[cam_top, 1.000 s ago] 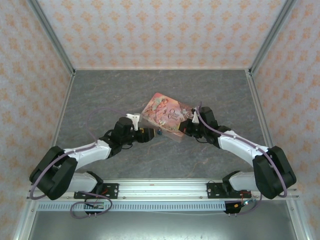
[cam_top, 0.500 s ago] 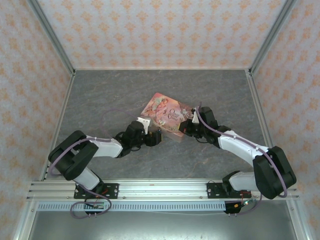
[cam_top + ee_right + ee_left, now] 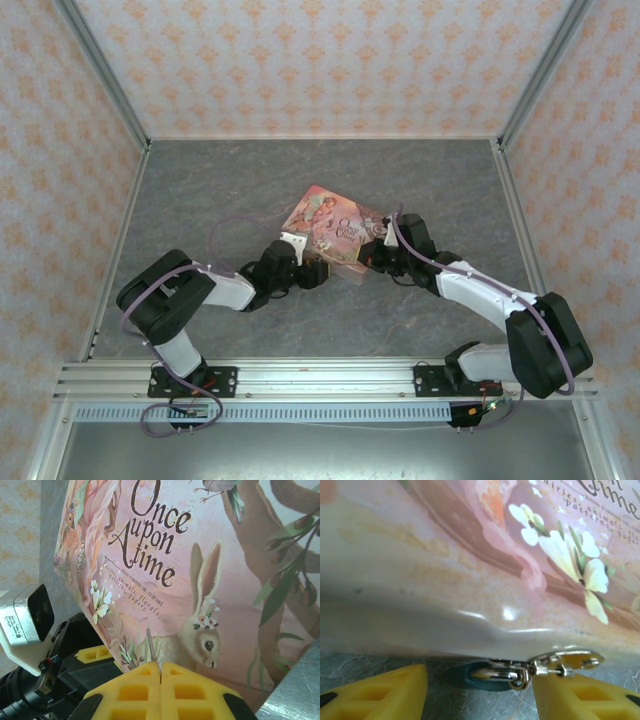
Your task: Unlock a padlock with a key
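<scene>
Padlock (image 3: 479, 678): tiny, teal, hanging above grey marbled tabletop (image 3: 200, 190), on front side of pink "Once upon a time" tin (image 3: 470, 570). Chrome shackle (image 3: 501, 673) hooked at tin's silver clasp (image 3: 566, 659). Long axis parallel to tin's front edge, body pointing away from clasp. Keyhole face not discernible.

Left gripper (image 3: 479, 692): jaws apart, yellow fingers (image 3: 375, 690) straddling padlock end to end along that axis. No contact on either side, nothing held. Sits just off tin's front edge, padlock straight ahead between the tips. Judged the nearer arm for steadying the lock.

Right gripper (image 3: 160, 672): closed tight on thin metal blade (image 3: 151, 647) sticking out of the seam, taken to be the key. Tip aimed at tin's lid near the rabbit print, off at the tin corner beyond the clasp.

Judged next: close left fingers on lock body. Clasp-side finger likely to foul the clasp; key then needs a path round tin's edge.

Surroundings: tin about mid-table, orange-patterned walls (image 3: 300, 60) well apart from tin on three sides.
</scene>
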You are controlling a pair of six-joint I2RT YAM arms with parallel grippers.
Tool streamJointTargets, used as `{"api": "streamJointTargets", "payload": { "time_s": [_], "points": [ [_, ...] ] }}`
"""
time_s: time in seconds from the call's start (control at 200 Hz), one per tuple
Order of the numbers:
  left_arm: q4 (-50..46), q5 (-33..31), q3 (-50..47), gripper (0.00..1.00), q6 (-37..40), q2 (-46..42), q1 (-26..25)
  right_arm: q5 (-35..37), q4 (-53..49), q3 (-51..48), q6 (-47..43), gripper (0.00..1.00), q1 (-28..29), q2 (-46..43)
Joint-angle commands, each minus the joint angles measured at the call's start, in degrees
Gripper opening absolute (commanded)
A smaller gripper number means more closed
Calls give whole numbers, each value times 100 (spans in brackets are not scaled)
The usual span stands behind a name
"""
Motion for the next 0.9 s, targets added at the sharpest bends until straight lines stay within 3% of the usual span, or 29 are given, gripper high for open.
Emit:
{"api": "streamJointTargets", "payload": {
  "time_s": [0.0, 0.896],
  "points": [
    [229, -91, 153, 57, 72, 92, -49, 209, -448, -127, -129, 0, -28, -1],
    [156, 15, 472, 29, -106, 357, -212, 227, -405, -179, -98, 0, -29, -115]
  ]
}}
